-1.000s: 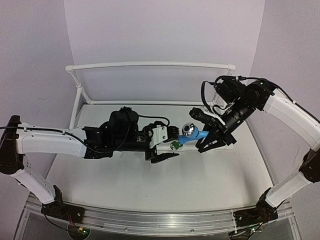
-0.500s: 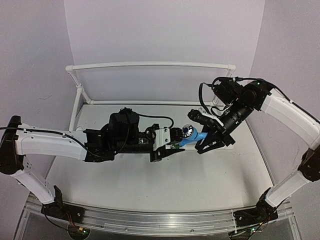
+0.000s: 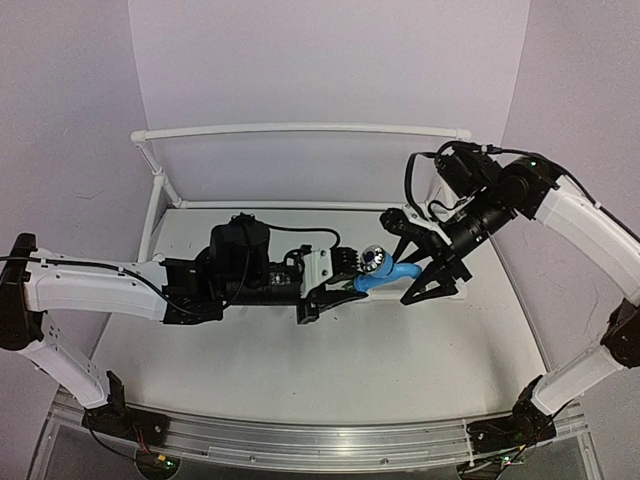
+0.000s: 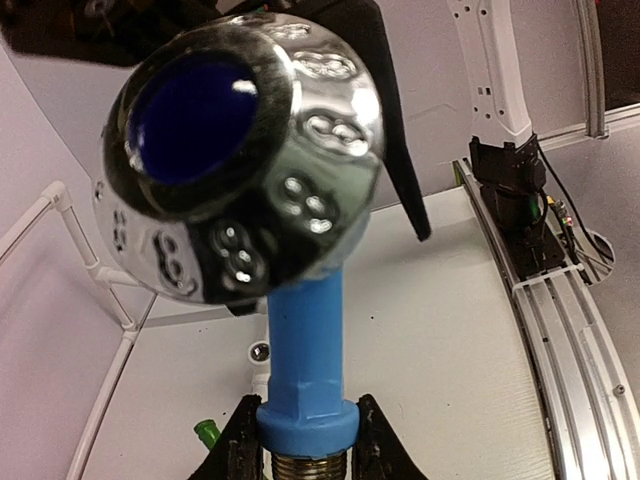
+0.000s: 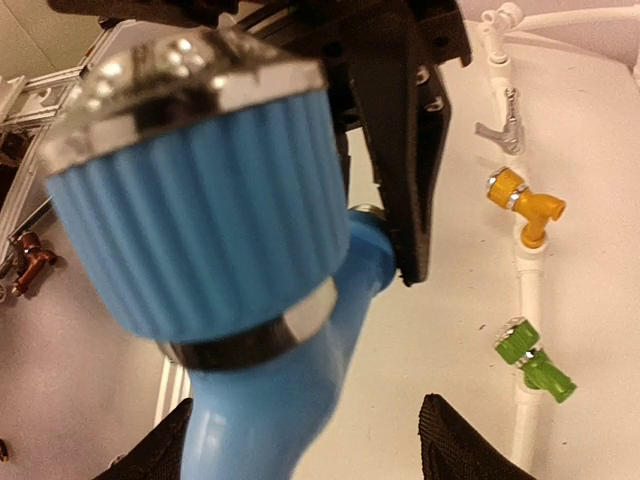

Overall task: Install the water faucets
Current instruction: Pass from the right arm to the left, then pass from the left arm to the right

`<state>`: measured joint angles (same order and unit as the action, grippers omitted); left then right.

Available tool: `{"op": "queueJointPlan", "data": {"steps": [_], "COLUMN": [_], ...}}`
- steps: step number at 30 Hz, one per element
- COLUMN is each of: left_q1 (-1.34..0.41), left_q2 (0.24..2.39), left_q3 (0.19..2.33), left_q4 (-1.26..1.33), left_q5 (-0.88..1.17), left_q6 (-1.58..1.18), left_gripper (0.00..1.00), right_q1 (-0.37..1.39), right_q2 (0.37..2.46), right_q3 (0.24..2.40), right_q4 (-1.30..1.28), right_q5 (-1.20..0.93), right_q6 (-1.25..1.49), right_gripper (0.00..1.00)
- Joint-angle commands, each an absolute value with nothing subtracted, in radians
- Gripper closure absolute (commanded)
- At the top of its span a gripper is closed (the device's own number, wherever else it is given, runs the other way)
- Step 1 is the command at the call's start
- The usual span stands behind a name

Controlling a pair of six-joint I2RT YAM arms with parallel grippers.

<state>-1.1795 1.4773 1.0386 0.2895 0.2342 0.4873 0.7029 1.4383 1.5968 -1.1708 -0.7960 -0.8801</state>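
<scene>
The blue water faucet (image 3: 388, 270) hangs above the table's middle, its chrome-capped knob (image 4: 240, 150) filling the left wrist view. My left gripper (image 4: 308, 455) is shut on its blue collar just above the brass thread, with one black finger on each side. In the top view the left gripper (image 3: 345, 283) reaches in from the left. My right gripper (image 3: 422, 262) is open, its fingers spread apart on either side of the faucet's spout end (image 5: 250, 400) without pinching it. The silver (image 5: 505, 125), yellow (image 5: 525, 200) and green (image 5: 530, 355) faucets sit along a white pipe (image 5: 525, 270).
A white PVC pipe frame (image 3: 300, 130) runs along the back and left of the table. A brown fitting (image 5: 30, 260) lies at the left edge of the right wrist view. An aluminium rail (image 4: 560, 330) borders the near edge.
My left gripper closed onto the blue faucet's collar. The right gripper opened, let go of the faucet and drew slightly back to the right.
</scene>
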Motion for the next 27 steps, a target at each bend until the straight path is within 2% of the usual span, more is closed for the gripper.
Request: {"op": "queueJointPlan", "data": {"steps": [1,8,16,25,27], "left_q1": [-1.177,-1.169,-1.16,-1.161,-1.161], "left_q2": [1.425,1.444,1.458,1.468,1.468], "left_q3": [1.043,1.072,1.088,1.095,1.099], "left_q4": [0.345,0.353,0.365,0.385,0.385], "left_q5": [0.282,0.245,0.251,0.258,0.262], "left_q6": [0.398,0.315,0.288,0.31,0.316], "left_gripper": [1.0,1.0,1.0,1.0,1.0], "right_q1": [0.709,0.787,0.826,0.857,0.858], "right_q2": [1.348,1.325,1.319,1.337,1.343], "right_q3": [1.608,1.602,1.606,1.589,1.584], "right_q4": [-1.067,-0.976,-0.928,-0.922,-0.926], "right_q5": [-0.735,-0.615,-0.586,-0.576,-0.58], "right_q6": [-0.885,-0.837,-0.808,-0.776,-0.765], "right_gripper": [0.31,0.35,0.5,0.63,0.63]}}
